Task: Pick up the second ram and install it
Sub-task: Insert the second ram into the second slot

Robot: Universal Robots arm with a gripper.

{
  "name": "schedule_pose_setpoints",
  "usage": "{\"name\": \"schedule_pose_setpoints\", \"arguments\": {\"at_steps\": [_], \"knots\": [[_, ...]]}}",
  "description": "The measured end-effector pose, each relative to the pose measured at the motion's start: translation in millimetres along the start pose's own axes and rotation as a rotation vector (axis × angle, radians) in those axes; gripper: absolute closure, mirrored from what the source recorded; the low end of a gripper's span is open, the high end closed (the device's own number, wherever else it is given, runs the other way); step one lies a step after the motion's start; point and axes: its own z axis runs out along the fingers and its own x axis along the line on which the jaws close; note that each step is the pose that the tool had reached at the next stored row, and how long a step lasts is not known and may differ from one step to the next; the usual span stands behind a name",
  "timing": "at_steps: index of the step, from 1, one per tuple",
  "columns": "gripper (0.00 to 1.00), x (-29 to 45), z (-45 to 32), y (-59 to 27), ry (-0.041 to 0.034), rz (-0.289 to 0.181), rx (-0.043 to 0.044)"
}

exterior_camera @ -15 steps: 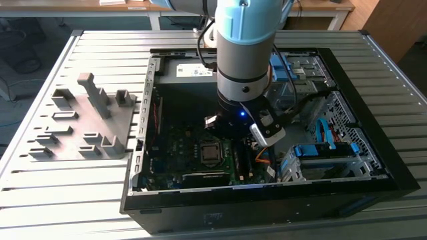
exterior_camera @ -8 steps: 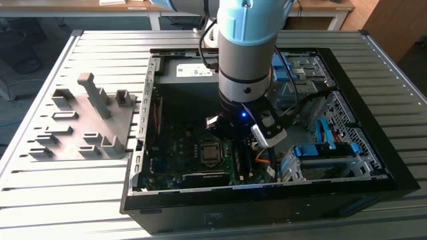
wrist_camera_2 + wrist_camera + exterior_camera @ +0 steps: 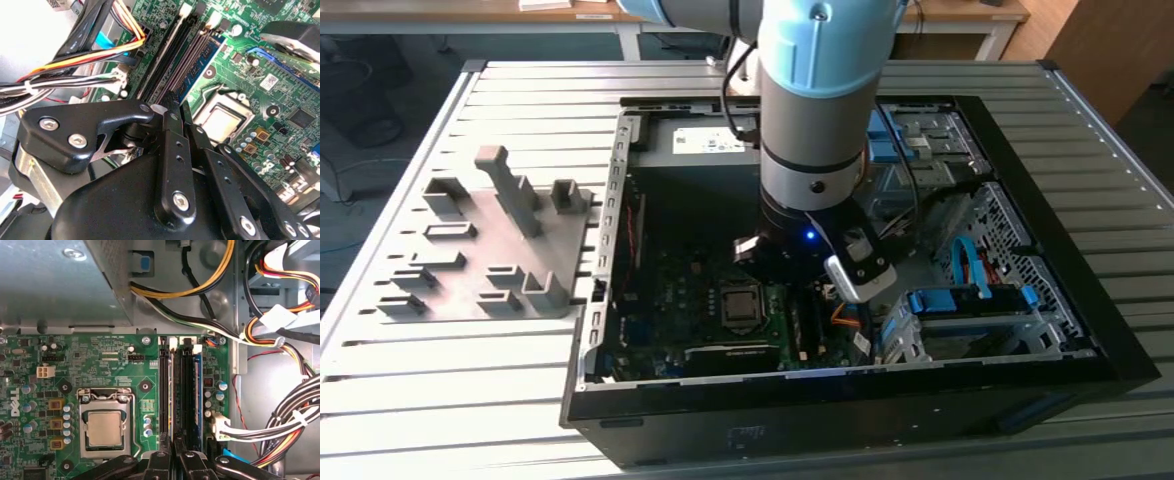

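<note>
Now, computer case [image 3: 1115, 352]: open, centre-right of the exterior view.
Motherboard [image 3: 100, 347]: green, CPU socket filled.
Gripper [image 3: 173, 456]: low over the memory slots, jaws pinched onto a thin board.
Second ram [image 3: 170, 390]: edge-on between them, along a black slot [image 3: 186, 390].
Handling: likely light, stiff, fragile; grip edges, avoid contacts.

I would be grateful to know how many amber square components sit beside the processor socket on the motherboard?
3 amber squares in one row beside the processor socket, past the round capacitors: first, middle, last. None looks hidden.
</note>
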Motion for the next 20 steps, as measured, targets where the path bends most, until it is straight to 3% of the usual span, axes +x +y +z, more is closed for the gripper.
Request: {"name": "schedule_pose_setpoints", "arguments": {"at_steps": [20], "knots": [[0.86,-1.0,2.5,3.4,-0.0001,0.02,0.0086]]}}
